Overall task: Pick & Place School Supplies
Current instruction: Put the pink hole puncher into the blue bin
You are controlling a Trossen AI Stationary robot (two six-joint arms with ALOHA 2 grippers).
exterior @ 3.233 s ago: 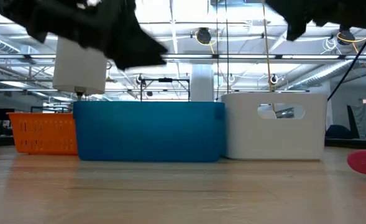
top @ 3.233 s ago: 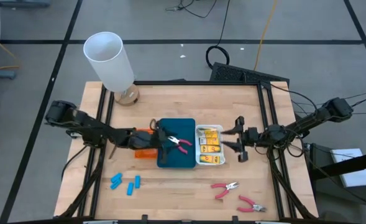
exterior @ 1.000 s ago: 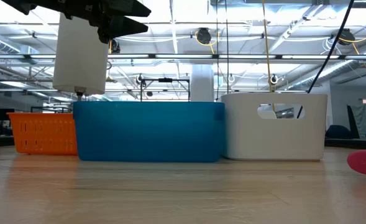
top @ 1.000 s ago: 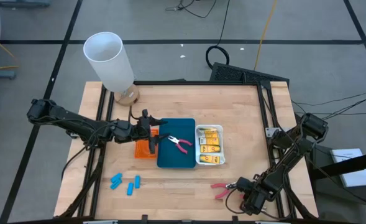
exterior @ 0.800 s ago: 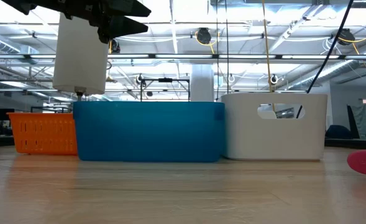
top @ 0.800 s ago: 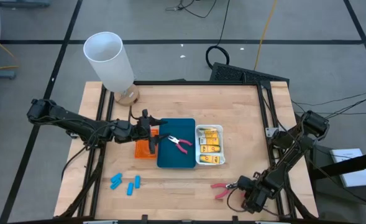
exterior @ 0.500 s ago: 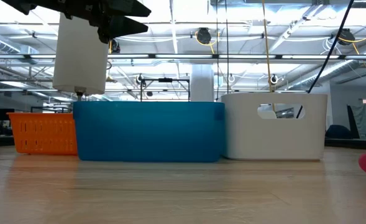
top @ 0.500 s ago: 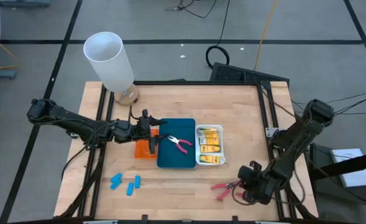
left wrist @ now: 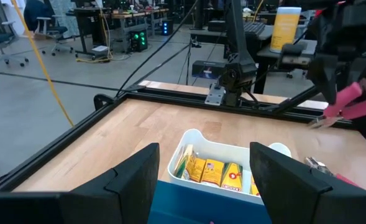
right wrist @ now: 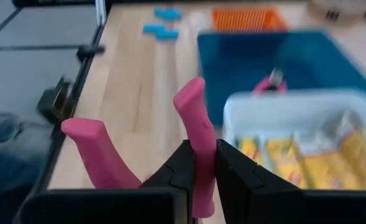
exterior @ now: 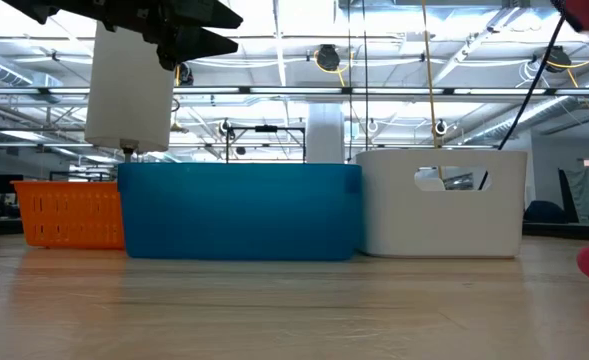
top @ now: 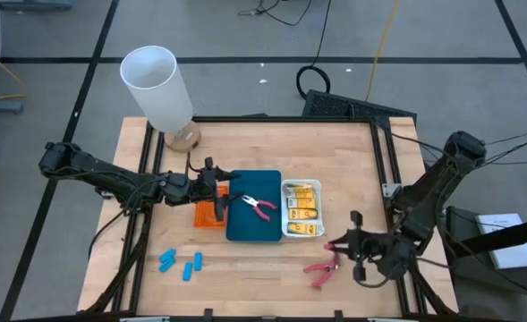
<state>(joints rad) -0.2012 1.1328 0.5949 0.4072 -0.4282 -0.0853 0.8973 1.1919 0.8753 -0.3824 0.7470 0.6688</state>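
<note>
We take the blue tray (top: 254, 219) as our landmark. Nearest the front edge of the surface (top: 272, 152), to the front left of the tray, we see four light-blue pieces (top: 182, 263) lying loose. To its front right, one pair of pink-handled pliers (top: 319, 273) lies flat on the wood.

Just above those, the right tool (top: 345, 247) hangs over the surface, its arm folded back from the right rim and bent sharply at the elbow, wrist pointing toward the tray. In the right wrist view its fingers (right wrist: 184, 167) are pinched tight on one handle of a second pair of pliers (right wrist: 195, 140), the other pink handle splaying outward.

Touching the tray's right side sits the white tray (top: 302, 209), holding yellow-orange packets (top: 301, 206). Inside the blue tray itself lies a third pair of pliers (top: 258, 205).

At the tray's left rear corner, over the orange tray (top: 208, 213), we find the left tool (top: 215, 183), its arm stretched high from the left rim. Its fingers (left wrist: 133, 177) are spread wide with nothing between them.

Farthest back, beyond the tray's left, the white cylinder (top: 157, 88) stands.
</note>
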